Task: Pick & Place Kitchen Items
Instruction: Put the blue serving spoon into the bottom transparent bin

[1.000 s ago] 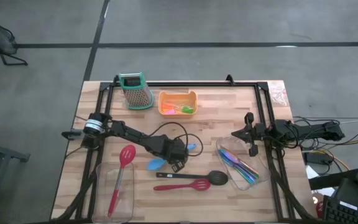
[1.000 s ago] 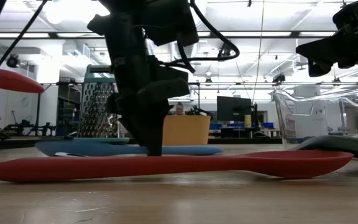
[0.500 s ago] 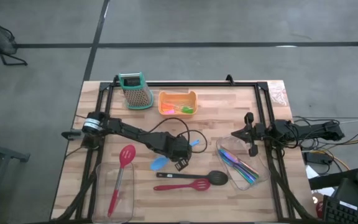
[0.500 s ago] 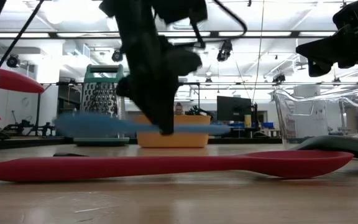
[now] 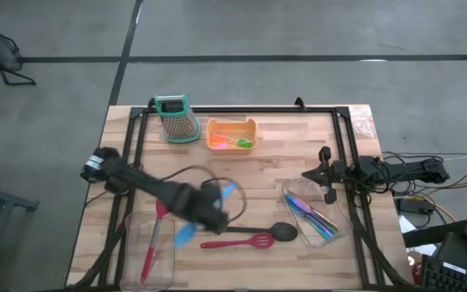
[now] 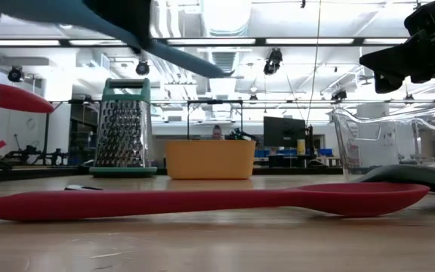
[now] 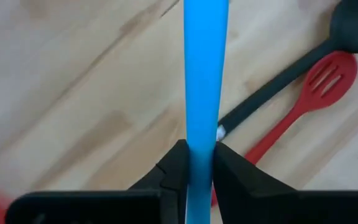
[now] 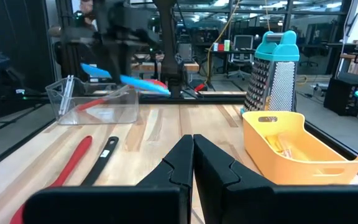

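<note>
My left gripper (image 5: 212, 209) is shut on a blue long-handled spoon (image 5: 186, 234), held above the table near the clear bin (image 5: 136, 261) at the near left. A red spoon (image 5: 156, 231) lies with its handle in that bin. A black spoon (image 5: 258, 231) and a red slotted spatula (image 5: 240, 242) lie flat on the table beside the gripper. My right gripper (image 5: 327, 175) is shut and empty at the table's right, above the table. Blue-handled cutlery (image 5: 313, 215) lies in the right clear bin. My left gripper pinches the blue spoon's handle (image 7: 201, 140) between its two fingers, about midway along it. The fingers (image 7: 174, 163) come from above and lie across the handle. The spoon is lifted clear of the table, its bowl (image 5: 184, 237) toward the near edge.
A teal-topped box grater (image 5: 176, 118) and an orange tray (image 5: 232, 134) with small coloured pieces stand at the far edge. A dark frame rail (image 5: 242, 109) runs round the table. Bare wood shows in the middle of the table.
My left gripper has risen from the table with the blue spoon and gone toward the near-left clear bin. The spoon, which lay flat on the table, is now lifted clear and has turned so that its bowl points toward the near edge.
</note>
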Tool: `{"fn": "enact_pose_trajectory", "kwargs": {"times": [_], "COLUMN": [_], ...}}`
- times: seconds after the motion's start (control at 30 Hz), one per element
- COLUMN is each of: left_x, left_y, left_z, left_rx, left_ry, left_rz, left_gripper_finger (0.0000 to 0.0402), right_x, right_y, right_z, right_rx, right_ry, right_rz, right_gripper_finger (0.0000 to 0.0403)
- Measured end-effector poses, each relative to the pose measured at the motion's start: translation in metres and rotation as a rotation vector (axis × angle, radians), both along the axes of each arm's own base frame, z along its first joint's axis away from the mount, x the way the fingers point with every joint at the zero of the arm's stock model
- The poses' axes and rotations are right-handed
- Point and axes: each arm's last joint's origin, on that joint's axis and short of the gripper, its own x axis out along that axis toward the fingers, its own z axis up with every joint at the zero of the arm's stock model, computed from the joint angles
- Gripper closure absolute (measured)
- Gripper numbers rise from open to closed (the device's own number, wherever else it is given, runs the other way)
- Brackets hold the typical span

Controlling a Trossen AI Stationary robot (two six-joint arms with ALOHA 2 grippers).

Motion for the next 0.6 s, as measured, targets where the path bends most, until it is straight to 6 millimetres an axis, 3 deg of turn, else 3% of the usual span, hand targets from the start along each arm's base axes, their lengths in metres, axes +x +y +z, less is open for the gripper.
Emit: {"fn": "enact_pose_trajectory", "kwargs": {"times": [0.4,0.6], "left_x": [-0.102,-0.130], "left_y": [-0.079,-0.098], "left_z": [0.013,-0.006], "left_rx": [0.075,0.142], "left_ry": [0.080,-0.011], "left_rz": [0.239,0.326], "left_gripper_finger": [0.0339,0.0338], "right_x": [0.000,0.000], "right_y": [0.000,0.000], "right_z": [0.000,0.000], "right_rx": [-0.001,-0.001], "right_ry": [0.000,0.000], "right_rz": [0.000,0.000], "right_gripper_finger": [0.0394,0.0394]}}
